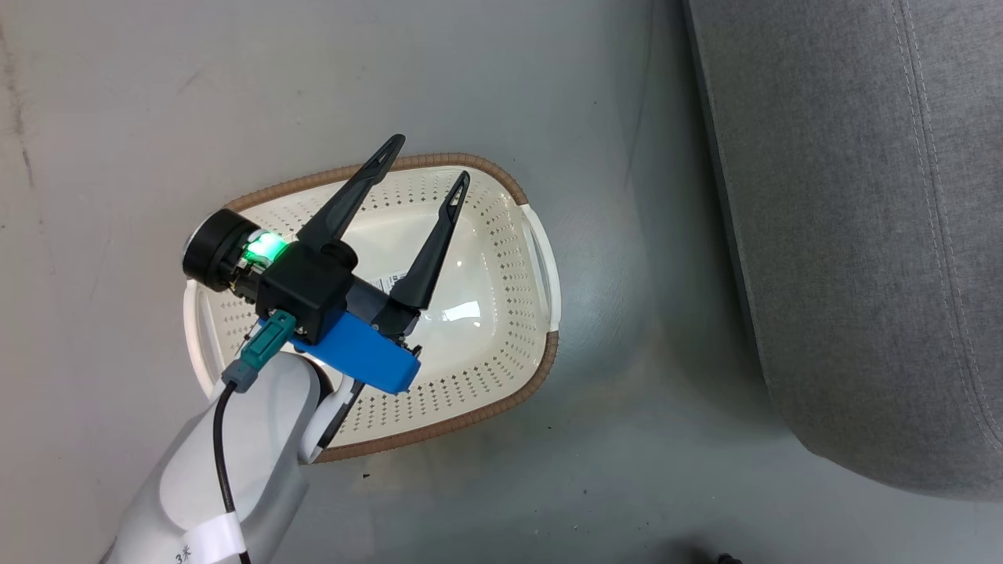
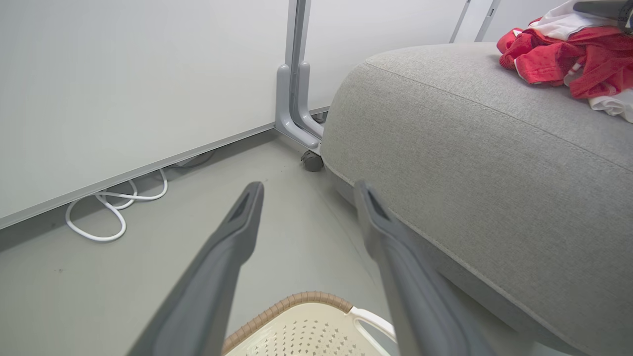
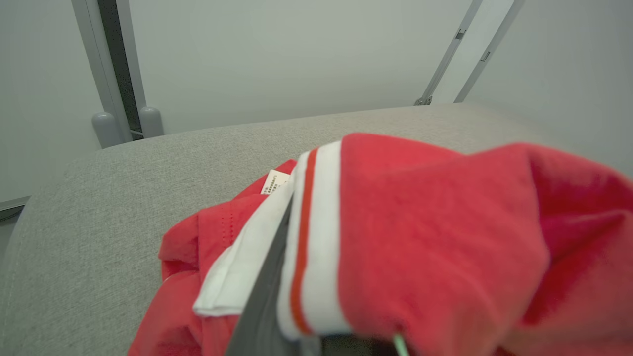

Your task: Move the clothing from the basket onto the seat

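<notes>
The left gripper [image 1: 429, 160] hovered above the basket [image 1: 541, 235], forearm [image 1: 235, 462] angled up from lower left, fingers spread wide. Farther off, the clothing [image 2: 559, 59] lay bunched on the seat [image 2: 470, 148] — draped over the right gripper [image 3: 269, 277], its fingers' grip impossible to tell

Lighting's flat and bright, soft overhead stuff, so the floor [image 1: 548, 78] only gets a faint grey shadow along the edge of the seat [image 1: 862, 235], plus a white glare patch on the shiny bottom of the basket [image 1: 501, 384]. The left wrist view is wide-angle, so the seat bulges and the left end effector [image 2: 309, 190] goes soft toward the bottom edge. In the right wrist view the clothing [image 3: 435, 237] is so near the lens it's a red blur, with the seat behind sharper.
</notes>
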Motion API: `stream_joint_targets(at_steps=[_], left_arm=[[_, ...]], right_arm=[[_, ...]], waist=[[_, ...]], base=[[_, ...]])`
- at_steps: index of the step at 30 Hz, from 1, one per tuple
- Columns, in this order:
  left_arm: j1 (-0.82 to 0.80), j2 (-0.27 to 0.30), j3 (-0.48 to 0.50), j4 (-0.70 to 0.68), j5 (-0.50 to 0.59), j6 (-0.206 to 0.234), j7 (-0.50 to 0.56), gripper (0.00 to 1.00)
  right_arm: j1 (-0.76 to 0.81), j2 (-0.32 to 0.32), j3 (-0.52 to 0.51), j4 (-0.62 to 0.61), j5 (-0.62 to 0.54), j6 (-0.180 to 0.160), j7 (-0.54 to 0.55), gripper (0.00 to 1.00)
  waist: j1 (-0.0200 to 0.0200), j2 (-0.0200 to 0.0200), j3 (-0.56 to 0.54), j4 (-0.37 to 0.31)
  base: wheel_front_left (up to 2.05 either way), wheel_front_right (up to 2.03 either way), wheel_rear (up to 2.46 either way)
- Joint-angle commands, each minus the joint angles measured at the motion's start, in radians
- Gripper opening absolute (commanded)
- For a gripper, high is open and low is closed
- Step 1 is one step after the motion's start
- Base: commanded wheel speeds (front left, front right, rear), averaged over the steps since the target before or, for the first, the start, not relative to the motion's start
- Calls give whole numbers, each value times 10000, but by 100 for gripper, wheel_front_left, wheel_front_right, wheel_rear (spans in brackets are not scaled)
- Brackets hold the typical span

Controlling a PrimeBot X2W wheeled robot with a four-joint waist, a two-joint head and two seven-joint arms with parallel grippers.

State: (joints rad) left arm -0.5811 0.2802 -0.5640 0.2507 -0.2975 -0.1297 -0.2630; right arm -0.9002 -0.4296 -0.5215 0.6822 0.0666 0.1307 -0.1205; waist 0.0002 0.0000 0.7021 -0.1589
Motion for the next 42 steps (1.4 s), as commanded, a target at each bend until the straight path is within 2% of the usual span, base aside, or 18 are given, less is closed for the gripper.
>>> stream_joint_targets(at_steps=[1, 4, 5, 6, 7, 8, 28, 36, 42], left_arm=[[-247, -18, 23, -35, 58, -13, -26, 100], [-254, -47, 28, -14, 42, -13, -26, 100], [-245, -55, 32, 5, 35, -13, -26, 100], [-240, -69, 36, 18, 27, -13, -26, 100], [-232, -77, 42, 26, 17, -13, -26, 100], [-220, -77, 46, 35, 6, -13, -26, 100], [8, -176, 143, 168, -68, -13, -26, 100], [248, -506, 223, 273, -185, -13, -26, 100], [755, -713, 567, 421, -371, -13, -26, 100]], right_arm=[[-238, -30, 54, 243, -85, 1, -171, 0], [-328, -44, 159, 487, -128, 1, -275, 0], [-382, -69, 218, 584, -156, 1, -328, 17], [-434, -91, 283, 676, -194, 1, -390, 48], [-470, -106, 347, 753, -198, 1, -455, 84], [-497, -131, 411, 829, -206, 1, -507, 100], [-897, -366, 1011, 1984, 99, 1, -933, 100], [-141, -282, 1244, 2096, 11, 1, -1110, 100], [714, 0, 1433, 1885, 115, 1, -1194, 100]], waist=[[-2, 0, 4, -12], [-2, 0, -6, -25], [-2, 0, -12, -37], [-2, 0, -17, -51], [-2, 0, -27, -63], [-2, 0, -36, -72], [-2, 0, -337, -95], [-2, 0, -879, 103], [-2, 0, -1721, 209]], base=[[0, 0, 0], [0, 0, 0], [0, 0, 0], [0, 0, 0], [0, 0, 0], [0, 0, 0], [0, 0, 0], [0, 0, 0], [0, 0, 0]])
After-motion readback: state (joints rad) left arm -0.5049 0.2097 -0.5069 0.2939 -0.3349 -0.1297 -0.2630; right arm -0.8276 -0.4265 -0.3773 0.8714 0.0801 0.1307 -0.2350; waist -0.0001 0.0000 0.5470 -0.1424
